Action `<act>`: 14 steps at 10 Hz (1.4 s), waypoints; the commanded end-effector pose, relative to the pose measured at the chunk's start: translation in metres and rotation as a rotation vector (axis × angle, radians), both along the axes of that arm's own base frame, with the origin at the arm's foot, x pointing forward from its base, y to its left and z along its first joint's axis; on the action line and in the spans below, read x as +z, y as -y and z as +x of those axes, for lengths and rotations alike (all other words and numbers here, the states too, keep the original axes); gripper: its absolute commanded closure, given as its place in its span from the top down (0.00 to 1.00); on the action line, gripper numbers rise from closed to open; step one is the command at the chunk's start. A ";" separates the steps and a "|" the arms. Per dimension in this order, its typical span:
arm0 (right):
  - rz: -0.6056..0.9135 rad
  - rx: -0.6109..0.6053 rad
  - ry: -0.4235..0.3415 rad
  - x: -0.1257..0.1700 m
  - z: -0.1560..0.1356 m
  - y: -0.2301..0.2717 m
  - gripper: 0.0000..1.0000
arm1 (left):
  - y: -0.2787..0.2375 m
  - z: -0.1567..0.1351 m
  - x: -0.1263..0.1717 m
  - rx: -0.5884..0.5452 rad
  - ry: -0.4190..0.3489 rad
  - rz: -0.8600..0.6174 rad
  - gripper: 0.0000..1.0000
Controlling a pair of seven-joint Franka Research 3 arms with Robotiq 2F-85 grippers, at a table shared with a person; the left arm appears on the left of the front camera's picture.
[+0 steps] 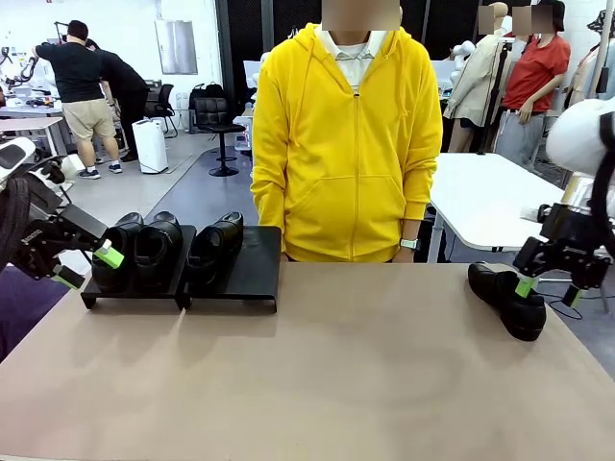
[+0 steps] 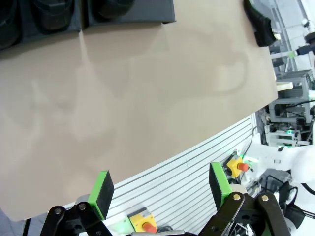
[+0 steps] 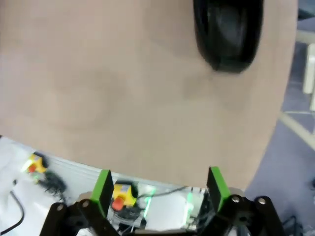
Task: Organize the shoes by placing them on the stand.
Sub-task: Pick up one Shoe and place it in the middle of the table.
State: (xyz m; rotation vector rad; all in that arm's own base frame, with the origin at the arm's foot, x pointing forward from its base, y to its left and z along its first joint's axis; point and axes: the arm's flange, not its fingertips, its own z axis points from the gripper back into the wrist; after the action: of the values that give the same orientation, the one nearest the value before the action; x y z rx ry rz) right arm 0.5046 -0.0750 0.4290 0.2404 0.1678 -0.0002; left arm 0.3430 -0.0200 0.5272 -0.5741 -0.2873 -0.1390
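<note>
Front view: the left tool (image 1: 88,266) hangs wide and empty just beside the stand (image 1: 240,279), where three shoes (image 1: 159,245) sit. The right tool (image 1: 548,292), also wide, hovers at the fourth shoe (image 1: 504,298) on the surface (image 1: 317,375).

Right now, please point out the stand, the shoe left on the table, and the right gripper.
stand (image 1: 252,257): front view, bare part of its right tray.
shoe (image 1: 505,297): front view, its upper.
right gripper (image 1: 547,296): front view, between its fingers.
</note>
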 end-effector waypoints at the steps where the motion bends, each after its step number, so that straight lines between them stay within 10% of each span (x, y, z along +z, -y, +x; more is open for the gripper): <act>1: 0.020 -0.008 0.000 0.013 -0.020 -0.001 1.00 | -0.003 0.000 0.002 -0.003 -0.006 0.007 1.00; 5: -0.021 0.086 0.022 -0.008 0.017 -0.017 1.00 | -0.003 0.000 0.002 -0.003 -0.006 0.007 1.00; 8: 0.009 0.000 0.227 -0.020 0.057 -0.031 1.00 | -0.003 0.000 0.002 -0.003 -0.006 0.007 1.00; 14: -0.112 0.030 0.383 -0.046 0.078 -0.019 1.00 | -0.003 0.000 0.002 -0.003 -0.006 0.007 1.00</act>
State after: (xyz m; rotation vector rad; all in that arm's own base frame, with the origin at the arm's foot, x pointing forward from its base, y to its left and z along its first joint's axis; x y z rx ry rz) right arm 0.5837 -0.0514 0.3895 0.1476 -0.1823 0.0307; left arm 0.3430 -0.0200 0.5273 -0.5741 -0.2873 -0.1389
